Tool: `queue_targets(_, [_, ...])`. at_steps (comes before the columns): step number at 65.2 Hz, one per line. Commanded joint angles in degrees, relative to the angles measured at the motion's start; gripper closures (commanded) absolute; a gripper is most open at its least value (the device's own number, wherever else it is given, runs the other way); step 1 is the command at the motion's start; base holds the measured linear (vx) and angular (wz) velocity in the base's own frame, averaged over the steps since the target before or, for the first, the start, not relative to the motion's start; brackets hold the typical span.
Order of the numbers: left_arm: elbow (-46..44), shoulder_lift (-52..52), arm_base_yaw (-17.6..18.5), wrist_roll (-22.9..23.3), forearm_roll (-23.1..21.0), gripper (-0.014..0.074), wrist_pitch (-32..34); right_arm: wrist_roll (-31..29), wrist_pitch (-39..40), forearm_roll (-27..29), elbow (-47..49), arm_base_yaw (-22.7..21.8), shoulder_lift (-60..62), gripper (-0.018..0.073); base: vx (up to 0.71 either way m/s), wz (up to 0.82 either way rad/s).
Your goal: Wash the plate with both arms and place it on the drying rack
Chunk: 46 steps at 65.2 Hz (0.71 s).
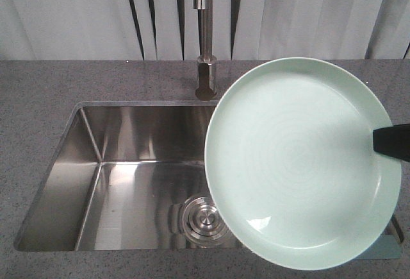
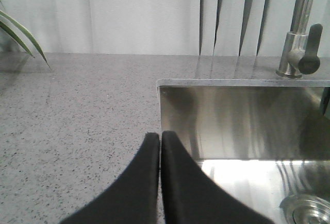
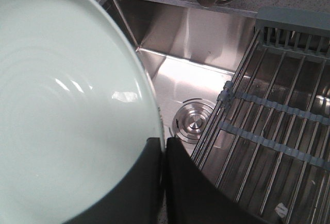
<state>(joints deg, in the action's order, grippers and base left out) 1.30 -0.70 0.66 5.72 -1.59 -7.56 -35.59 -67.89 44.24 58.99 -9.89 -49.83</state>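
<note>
The pale mint-green plate (image 1: 301,163) is held up in the air, tilted toward the front camera, over the right part of the sink. My right gripper (image 3: 163,141) is shut on the plate's rim (image 3: 77,110); in the front view only one dark fingertip (image 1: 392,142) shows at the plate's right edge. The drying rack (image 3: 278,131) of steel rods and grey-teal bars lies over the sink's right side, below and to the right of the plate. My left gripper (image 2: 160,135) is shut and empty above the sink's left edge; it does not show in the front view.
The steel sink basin (image 1: 128,183) has a round drain (image 1: 204,218) at its bottom. The faucet (image 1: 205,35) stands behind it on the grey speckled counter (image 1: 38,112). A plant leaf (image 2: 20,36) shows far left. A curtain hangs behind.
</note>
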Motion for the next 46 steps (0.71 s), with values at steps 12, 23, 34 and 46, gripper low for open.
queue_targets(12, [1.3,-0.8,0.4,0.6,-0.1,0.0603,3.9,-0.4,2.3,3.0,1.4,-0.4,0.4,0.0566,0.04,-0.03])
queue_targets(23, [1.3,-0.8,0.4,0.6,-0.1,0.0603,3.9,-0.4,2.3,3.0,1.4,-0.4,0.4,0.0566,0.03,-0.03])
queue_targets(34, [1.3,-0.8,0.4,0.6,-0.1,0.0603,3.9,-0.4,2.3,3.0,1.4,-0.4,0.4,0.0566,0.03,-0.01])
queue_targets(46, [1.3,-0.8,0.4,0.6,-0.1,0.0603,3.9,-0.4,2.3,3.0,1.4,-0.4,0.4,0.0566,0.02,0.0])
